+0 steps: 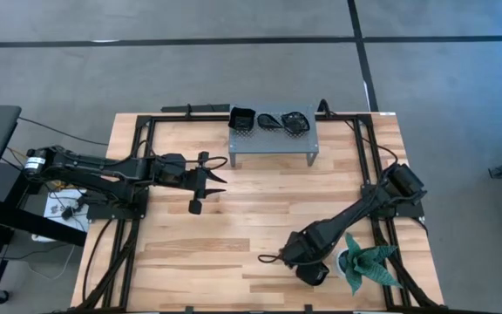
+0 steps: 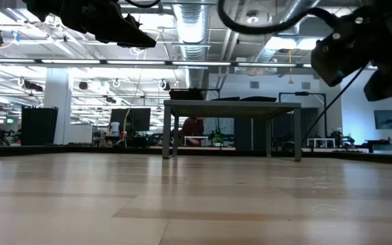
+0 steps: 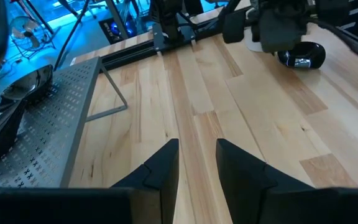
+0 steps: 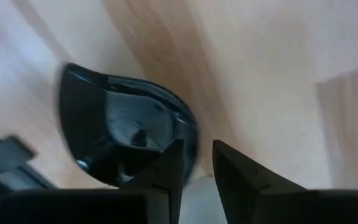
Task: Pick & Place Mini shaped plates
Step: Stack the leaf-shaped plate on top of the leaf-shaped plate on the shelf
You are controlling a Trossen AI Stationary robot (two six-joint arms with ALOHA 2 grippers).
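Observation:
Three glossy black mini plates [image 1: 269, 120] rest on the grey perforated shelf [image 1: 273, 144] at the table's far edge. One more black plate [image 1: 313, 275] lies flat on the wood by the near edge, beside the plant. My right gripper [image 1: 308, 258] hangs just over it, fingers a little apart. In the right wrist view the plate [image 4: 120, 134] lies right next to one finger [image 4: 171, 171], and the plate's rim shows in the gap. My left gripper [image 1: 220, 179] hovers open and empty left of the shelf. My right gripper comes at the near plate from above, with one finger beside the plate's rim [image 4: 190, 144]. Whether the finger touches the rim, I cannot tell.
A green spiky plant in a white pot [image 1: 369, 266] stands right of the near plate, close to my right arm. Black frame rails [image 1: 142, 166] run along the table's left, right and far edges. Bare wood [image 1: 260, 205] lies between the shelf and the near plate.

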